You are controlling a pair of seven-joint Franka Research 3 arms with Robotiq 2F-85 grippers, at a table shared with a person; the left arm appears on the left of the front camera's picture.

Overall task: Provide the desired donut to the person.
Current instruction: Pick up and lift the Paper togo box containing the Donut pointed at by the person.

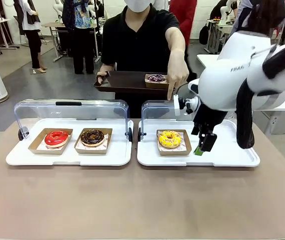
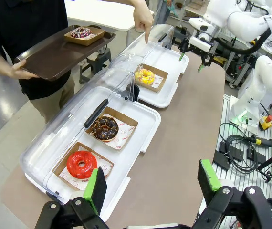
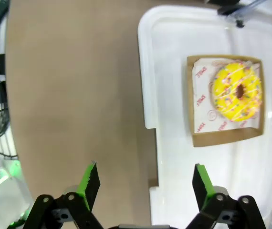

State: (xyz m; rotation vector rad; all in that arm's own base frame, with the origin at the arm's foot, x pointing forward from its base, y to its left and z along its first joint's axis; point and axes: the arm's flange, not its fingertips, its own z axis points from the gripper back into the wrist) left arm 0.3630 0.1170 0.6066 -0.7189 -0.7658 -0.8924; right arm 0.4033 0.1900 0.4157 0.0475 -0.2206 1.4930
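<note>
Over the tray (image 1: pixel 232 155), my right gripper (image 1: pixel 204 144) stood wide and empty beside the yellow donut (image 1: pixel 169 139); reaching in, I could hit the person's pointing hand (image 1: pixel 176 76).

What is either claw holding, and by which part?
Nothing. The left claw and the right claw are both open and empty; the right one hangs over the white tray's edge, near the yellow donut.

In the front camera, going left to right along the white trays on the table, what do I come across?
Red donut → chocolate donut → yellow donut → right gripper.
</note>
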